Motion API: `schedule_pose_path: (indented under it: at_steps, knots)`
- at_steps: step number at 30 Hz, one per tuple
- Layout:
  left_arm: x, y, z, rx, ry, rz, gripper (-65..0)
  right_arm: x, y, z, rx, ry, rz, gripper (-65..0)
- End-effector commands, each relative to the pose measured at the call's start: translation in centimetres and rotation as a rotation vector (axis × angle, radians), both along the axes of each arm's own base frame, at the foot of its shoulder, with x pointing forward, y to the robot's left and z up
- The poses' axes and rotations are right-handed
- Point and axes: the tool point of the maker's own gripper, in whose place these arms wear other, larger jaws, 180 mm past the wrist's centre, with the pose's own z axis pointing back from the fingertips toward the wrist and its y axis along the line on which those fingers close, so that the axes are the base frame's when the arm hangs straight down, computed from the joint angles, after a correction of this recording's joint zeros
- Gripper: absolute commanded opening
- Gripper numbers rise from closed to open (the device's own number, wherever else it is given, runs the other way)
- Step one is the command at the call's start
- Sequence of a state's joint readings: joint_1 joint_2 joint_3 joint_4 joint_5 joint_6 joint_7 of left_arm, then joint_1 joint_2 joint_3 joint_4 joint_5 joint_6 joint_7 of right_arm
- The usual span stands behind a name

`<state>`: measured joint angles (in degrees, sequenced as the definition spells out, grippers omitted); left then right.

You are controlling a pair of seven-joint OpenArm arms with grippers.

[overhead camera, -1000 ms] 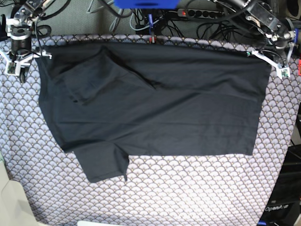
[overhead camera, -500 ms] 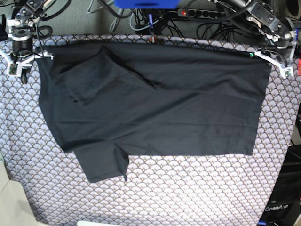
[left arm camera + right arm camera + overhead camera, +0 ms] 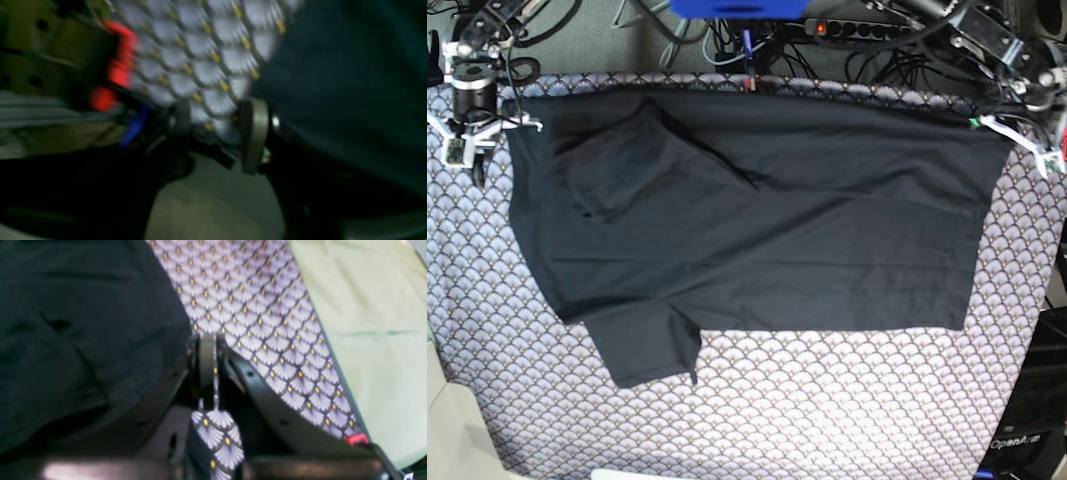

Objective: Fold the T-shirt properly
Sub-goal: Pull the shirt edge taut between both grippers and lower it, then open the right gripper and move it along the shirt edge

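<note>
— Where's your T-shirt (image 3: pixel 757 215)?
— Spread flat on the tabletop (image 3: pixel 827 400), one sleeve folded in.
— Your pincers?
— Left pincer (image 3: pixel 217 133), blurred, gapes empty; right pincer (image 3: pixel 207 373) is closed, empty.

You see a dark T-shirt (image 3: pixel 757 220) spread flat on a tabletop covered by a fan-patterned tablecloth (image 3: pixel 827 410), one sleeve poking toward the near edge. The right gripper (image 3: pixel 472 140) sits just beside the shirt's far left corner; the left gripper (image 3: pixel 1027 140) sits beside its far right corner.
</note>
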<state>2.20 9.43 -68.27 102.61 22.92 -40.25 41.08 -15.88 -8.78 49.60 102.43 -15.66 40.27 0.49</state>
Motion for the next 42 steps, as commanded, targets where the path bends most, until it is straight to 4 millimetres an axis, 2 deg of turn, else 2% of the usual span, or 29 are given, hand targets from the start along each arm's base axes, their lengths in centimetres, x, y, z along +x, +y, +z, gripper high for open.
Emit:
schedule_pose_path:
  at_steps: [1,4,11,14,19,23,28,34,42]
  knots:
    - [0.4,0.6,1.5,0.039,-0.034,0.001,-41.0,0.2,0.4,1.6,-0.019,-0.052,0.022,-65.0]
    - [-0.2,1.2,2.1,0.06,-0.038,0.022,-41.0,0.0,3.7,0.8,0.003,-0.014,0.118,-65.0]
    - [-0.9,1.7,2.2,0.064,-0.038,0.047,-41.0,-2.9,11.6,-2.1,0.1,0.105,0.332,-65.0]
    - [-1.6,2.2,2.7,0.081,-0.036,0.069,-41.0,-4.0,14.6,-2.2,0.135,0.128,0.406,-65.0]
    - [-3.0,2.9,2.3,0.075,-0.031,0.111,-41.0,-5.5,19.9,-2.1,0.212,0.148,0.53,-65.0]
    - [-3.3,2.9,2.2,0.075,-0.021,0.113,-41.0,-5.9,22.5,-1.8,0.255,0.144,0.588,-65.0]
    - [-3.4,3.0,2.3,0.08,-0.02,0.115,-41.0,-6.4,24.2,-2.0,0.29,0.155,0.624,-65.0]
    - [-3.4,3.0,2.3,0.082,-0.02,0.115,-41.0,-6.1,24.8,-2.5,0.306,0.155,0.635,-65.0]
    - [-3.5,3.0,2.3,0.082,-0.017,0.116,-41.0,-5.6,25.1,-4.8,0.343,0.189,0.628,-65.0]
